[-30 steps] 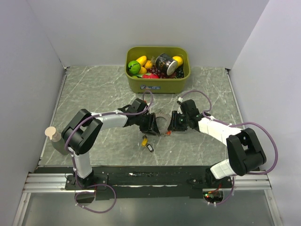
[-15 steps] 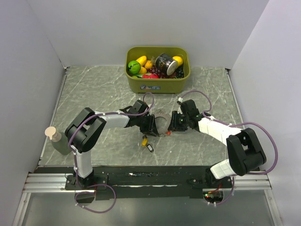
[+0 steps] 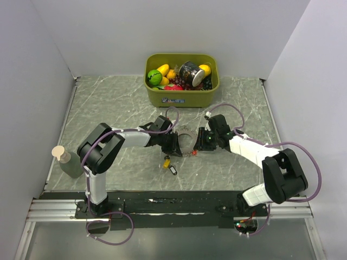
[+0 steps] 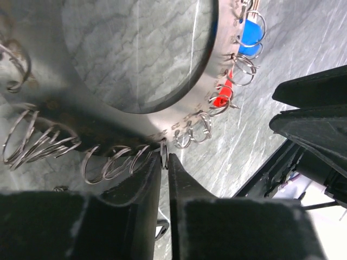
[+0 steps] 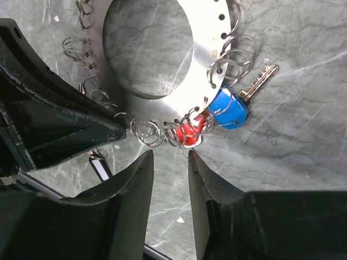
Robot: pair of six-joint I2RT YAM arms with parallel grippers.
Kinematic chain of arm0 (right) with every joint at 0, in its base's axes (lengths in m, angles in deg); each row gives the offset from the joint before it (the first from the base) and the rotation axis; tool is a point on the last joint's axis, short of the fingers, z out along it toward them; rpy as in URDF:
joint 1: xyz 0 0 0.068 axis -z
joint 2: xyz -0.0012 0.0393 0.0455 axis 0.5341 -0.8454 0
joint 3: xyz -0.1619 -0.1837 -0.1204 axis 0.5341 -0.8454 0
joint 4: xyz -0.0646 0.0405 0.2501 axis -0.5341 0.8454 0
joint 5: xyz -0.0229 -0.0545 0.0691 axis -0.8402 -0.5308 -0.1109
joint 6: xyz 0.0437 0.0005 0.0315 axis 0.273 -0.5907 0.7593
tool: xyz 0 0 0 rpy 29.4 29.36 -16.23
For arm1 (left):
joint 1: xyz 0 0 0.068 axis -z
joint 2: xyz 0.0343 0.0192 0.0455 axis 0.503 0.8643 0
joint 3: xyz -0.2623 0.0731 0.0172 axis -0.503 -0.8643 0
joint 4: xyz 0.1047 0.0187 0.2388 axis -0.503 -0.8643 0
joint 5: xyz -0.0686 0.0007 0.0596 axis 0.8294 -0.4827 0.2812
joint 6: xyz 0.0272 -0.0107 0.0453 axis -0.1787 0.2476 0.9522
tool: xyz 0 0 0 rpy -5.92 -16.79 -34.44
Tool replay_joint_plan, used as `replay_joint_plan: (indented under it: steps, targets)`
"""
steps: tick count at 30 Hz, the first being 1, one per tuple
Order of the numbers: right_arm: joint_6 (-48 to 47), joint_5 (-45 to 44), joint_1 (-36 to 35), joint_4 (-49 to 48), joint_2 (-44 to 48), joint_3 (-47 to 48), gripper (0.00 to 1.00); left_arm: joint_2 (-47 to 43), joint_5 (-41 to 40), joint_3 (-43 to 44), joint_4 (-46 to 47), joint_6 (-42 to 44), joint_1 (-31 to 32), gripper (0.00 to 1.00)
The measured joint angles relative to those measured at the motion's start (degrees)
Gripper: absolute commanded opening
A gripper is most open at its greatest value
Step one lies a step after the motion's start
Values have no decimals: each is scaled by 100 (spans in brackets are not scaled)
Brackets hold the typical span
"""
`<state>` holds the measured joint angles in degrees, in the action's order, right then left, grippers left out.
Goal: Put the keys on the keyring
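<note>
The keyring (image 3: 185,137), a flat silver ring with small wire rings along its rim, lies on the table between both grippers. A blue key (image 5: 230,108) and a red key (image 5: 187,132) hang on its small rings, and both show again in the left wrist view as the blue key (image 4: 250,32) and the red key (image 4: 221,97). A yellow key (image 3: 166,161) and a black key (image 3: 173,170) lie loose on the table in front. My left gripper (image 4: 165,158) is shut on one small wire ring at the keyring's rim (image 4: 209,76). My right gripper (image 5: 171,157) stands open just short of the red key, holding nothing.
An olive bin (image 3: 181,97) with toy fruit and a can stands at the back centre. A grey bottle (image 3: 65,161) stands at the table's left edge beside the left arm's elbow. Walls close in the left, right and back sides.
The left gripper's jaws have closed onto a small wire ring, and the left arm's elbow has shifted slightly right. The right arm and the loose keys have not moved.
</note>
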<state>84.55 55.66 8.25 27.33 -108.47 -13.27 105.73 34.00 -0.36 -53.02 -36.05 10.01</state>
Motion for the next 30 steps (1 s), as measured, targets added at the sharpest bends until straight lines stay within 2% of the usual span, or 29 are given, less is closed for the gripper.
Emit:
replay_joint_plan:
  steps: [1,8,13,16,25,30]
  targets:
    - [0,0,0,0,0,0,39,0,-15,0,4,7,0,1]
    - [-20,-7,0,37,116,0,39,0,-111,46,-48,133,7,1]
    - [-107,-2,0,72,302,2,40,-22,-286,278,-398,459,11,1]
    - [-188,0,0,114,455,9,43,-173,-470,411,-719,699,11,1]
    - [-474,31,31,232,1200,372,67,-741,-857,1303,-1572,1600,11,1]
    - [-767,190,101,94,1624,520,88,-1078,-938,1759,-1980,2153,11,1]
